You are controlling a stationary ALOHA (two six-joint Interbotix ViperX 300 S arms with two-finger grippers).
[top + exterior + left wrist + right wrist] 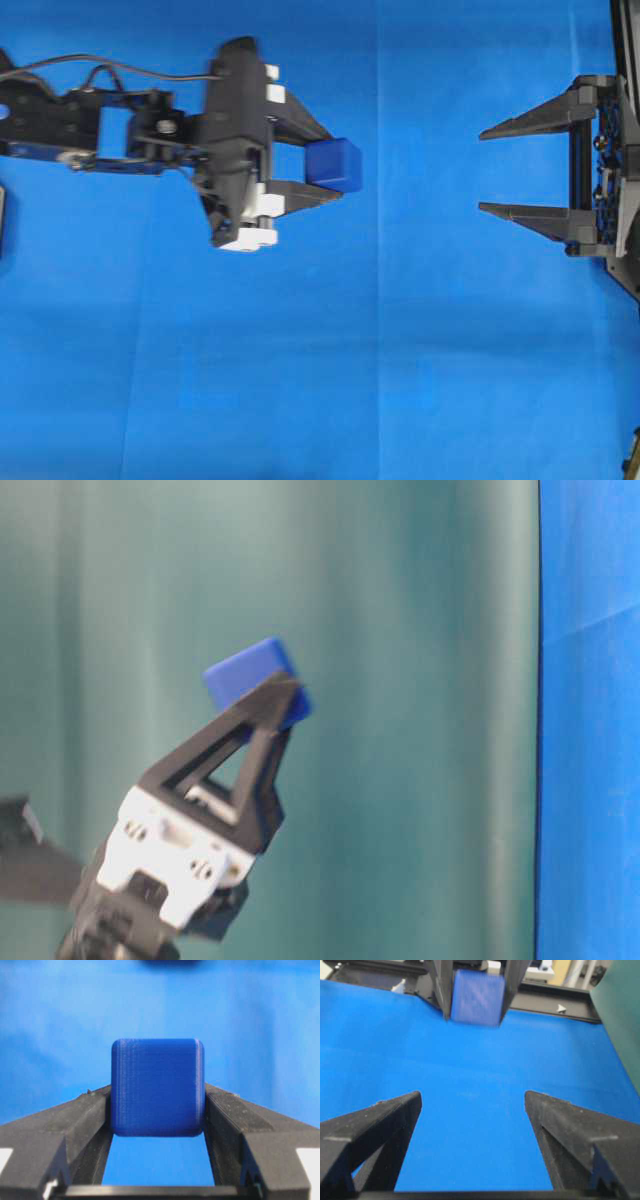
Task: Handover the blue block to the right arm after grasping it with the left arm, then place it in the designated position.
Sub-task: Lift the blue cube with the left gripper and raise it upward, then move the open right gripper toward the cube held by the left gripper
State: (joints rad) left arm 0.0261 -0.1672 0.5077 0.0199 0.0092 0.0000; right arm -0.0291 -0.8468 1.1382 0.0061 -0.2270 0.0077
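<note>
Overhead view: the left arm enters from the left edge and extends across the upper left of the frame, its white-bracketed left gripper pointing toward the right edge. The jaws are clenched on the blue block, which sits between the two finger ends, one finger against each opposite face. The block lies in the upper middle of the frame, above the blue cloth covering the bench. At the right edge, in the upper half, the right gripper of the right arm points toward the left edge; its jaws are released and spread wide, with nothing between them, and it stands well apart from the block. Table-level view: the left gripper rises from the lower left, tilted up and to the right, carrying the block at its tip before a teal backdrop. Left wrist view: the block fills the centre, pinched at its lower sides by both fingers. Right wrist view: the spread fingers frame the lower corners, and the block appears at the upper centre, somewhat blurred, gripped by the opposing gripper.
</note>
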